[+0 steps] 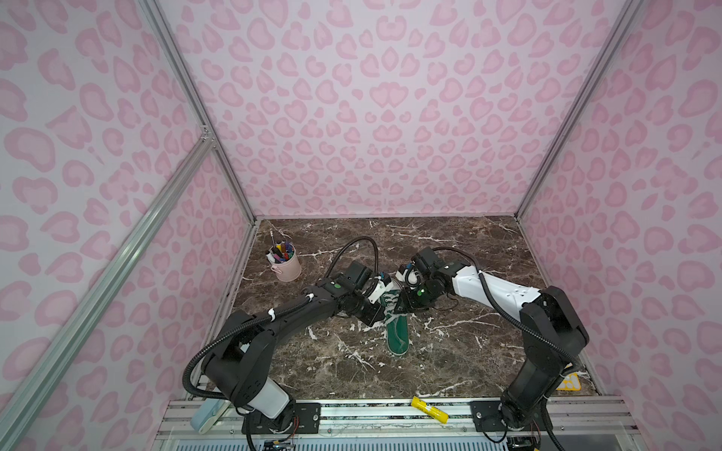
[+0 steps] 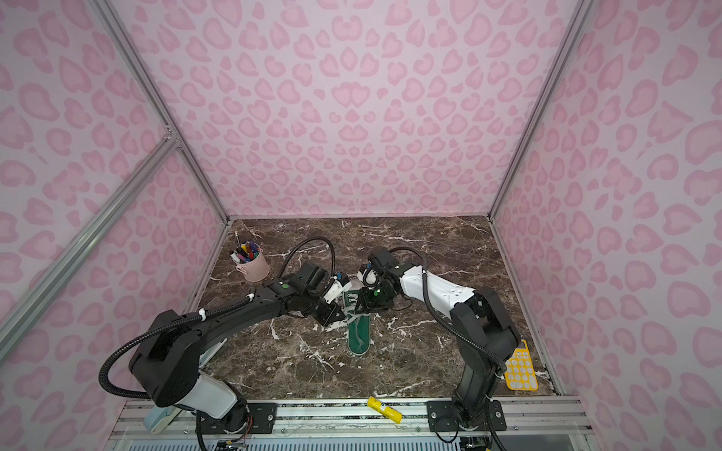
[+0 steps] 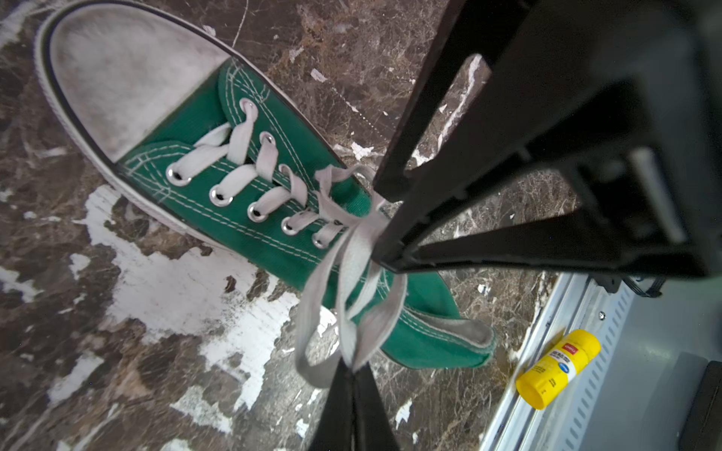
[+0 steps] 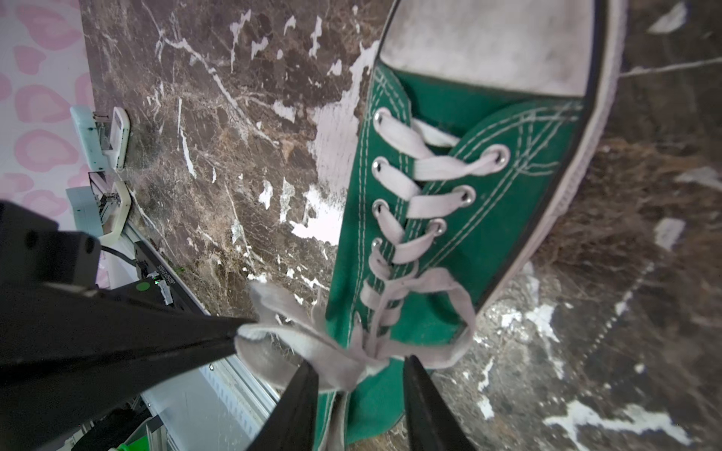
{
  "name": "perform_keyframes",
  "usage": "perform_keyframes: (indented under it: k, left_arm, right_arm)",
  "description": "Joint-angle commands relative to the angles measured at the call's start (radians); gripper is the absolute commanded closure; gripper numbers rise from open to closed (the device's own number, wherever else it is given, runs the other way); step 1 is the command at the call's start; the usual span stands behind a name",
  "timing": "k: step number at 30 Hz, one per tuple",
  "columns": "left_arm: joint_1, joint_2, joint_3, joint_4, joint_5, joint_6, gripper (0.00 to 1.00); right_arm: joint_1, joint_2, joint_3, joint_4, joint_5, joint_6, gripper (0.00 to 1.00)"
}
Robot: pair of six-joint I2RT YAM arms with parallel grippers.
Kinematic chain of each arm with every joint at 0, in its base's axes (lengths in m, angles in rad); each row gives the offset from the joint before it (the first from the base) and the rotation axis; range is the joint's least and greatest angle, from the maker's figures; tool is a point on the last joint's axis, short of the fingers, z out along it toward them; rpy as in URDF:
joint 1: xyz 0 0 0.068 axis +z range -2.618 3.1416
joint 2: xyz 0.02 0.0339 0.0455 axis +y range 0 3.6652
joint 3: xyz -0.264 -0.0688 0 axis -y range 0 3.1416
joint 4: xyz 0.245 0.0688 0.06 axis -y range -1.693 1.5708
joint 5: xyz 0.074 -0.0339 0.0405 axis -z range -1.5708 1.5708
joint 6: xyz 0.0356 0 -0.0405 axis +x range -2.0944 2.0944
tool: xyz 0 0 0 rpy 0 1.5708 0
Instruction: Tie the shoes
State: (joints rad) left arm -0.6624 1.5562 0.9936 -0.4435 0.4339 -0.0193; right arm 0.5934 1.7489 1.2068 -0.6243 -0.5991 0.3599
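Yellow glue stick (image 1: 429, 410) lies on the front rail (image 1: 351, 419), at 6 o'clock. At the middle of the table (image 1: 469, 351) rests the green sneaker (image 1: 398, 336), toe toward 12 o'clock. The left gripper (image 3: 353, 367) pinches a loop of the laces (image 3: 361, 246); the right gripper (image 4: 359, 375) fingers stand narrowly apart around the laces.
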Motion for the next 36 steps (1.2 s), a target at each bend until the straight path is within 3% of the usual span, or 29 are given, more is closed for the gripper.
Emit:
perform_keyframes:
  k: [1,12,17,20,36]
  left_arm:
    - [-0.008,-0.01,-0.01,0.006,-0.003,-0.014,0.92]
    - [-0.043,-0.018,-0.065,0.063,-0.002,-0.068,0.84]
    - [-0.057,-0.026,-0.084,0.069,0.002,-0.085,0.6]
    - [-0.068,-0.034,-0.098,0.072,-0.007,-0.092,0.56]
    - [-0.081,-0.025,-0.11,0.078,-0.023,-0.103,0.52]
  right_arm:
    - [0.001,0.004,-0.008,0.049,0.04,0.029,0.62]
    - [0.001,-0.009,-0.048,0.12,0.074,0.1,0.72]
    - [0.0,-0.029,-0.075,0.143,0.077,0.128,0.69]
    - [-0.001,-0.045,-0.092,0.158,0.088,0.148,0.67]
    - [-0.022,-0.072,-0.133,0.192,0.099,0.214,0.62]
